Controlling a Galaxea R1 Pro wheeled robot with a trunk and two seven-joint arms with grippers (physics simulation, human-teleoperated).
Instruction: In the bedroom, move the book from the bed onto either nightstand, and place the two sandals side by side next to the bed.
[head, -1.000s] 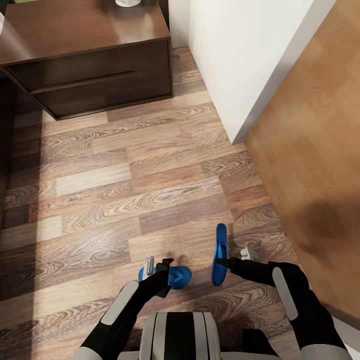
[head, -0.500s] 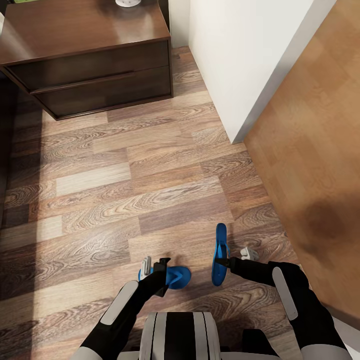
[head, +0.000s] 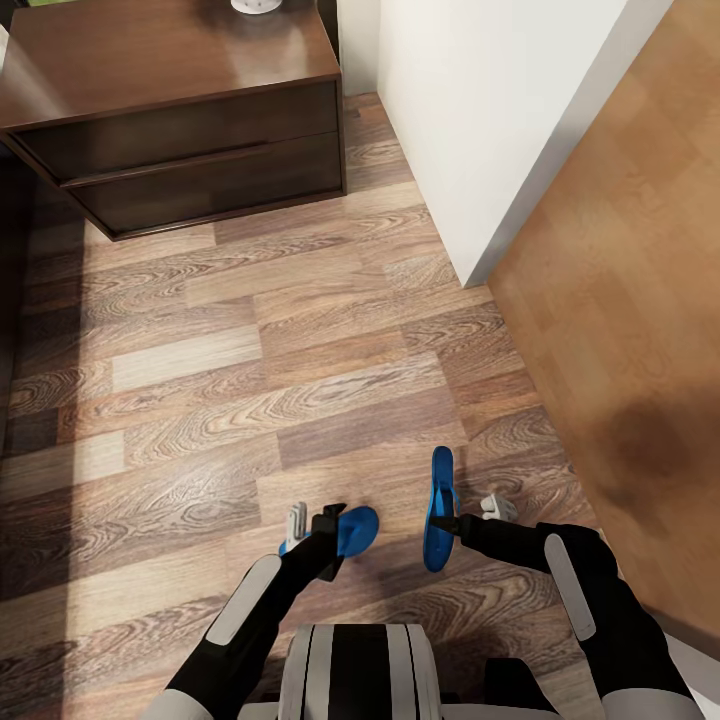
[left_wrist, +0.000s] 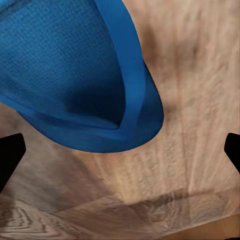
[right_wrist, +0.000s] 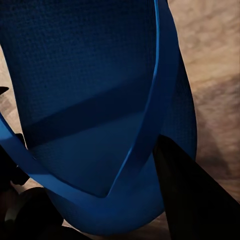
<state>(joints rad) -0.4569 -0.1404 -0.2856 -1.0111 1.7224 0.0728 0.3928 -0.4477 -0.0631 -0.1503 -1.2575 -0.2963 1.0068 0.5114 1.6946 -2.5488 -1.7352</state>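
Note:
Two bright blue sandals show close in front of my base on the wood plank floor. The left sandal (head: 355, 530) lies flat, and in the left wrist view this sandal (left_wrist: 75, 75) sits just beyond my left gripper (head: 315, 522), whose fingertips (left_wrist: 10, 155) stand wide apart and open, clear of it. The right sandal (head: 438, 510) stands on its edge, with my right gripper (head: 470, 515) shut on it. In the right wrist view a dark finger (right_wrist: 190, 200) presses on its sole (right_wrist: 90, 100). A dark brown nightstand (head: 200, 150) with two drawers stands ahead. The book and the bed's mattress are out of view.
A small white object (head: 255, 5) rests on the nightstand top. A white wall corner (head: 480, 100) juts in at the right of the nightstand, with an upright orange-brown panel beside it. A dark strip (head: 8, 300) runs along the left edge.
The left sandal and my left gripper have shifted a little forward, away from my base. The right gripper and its sandal have stayed put.

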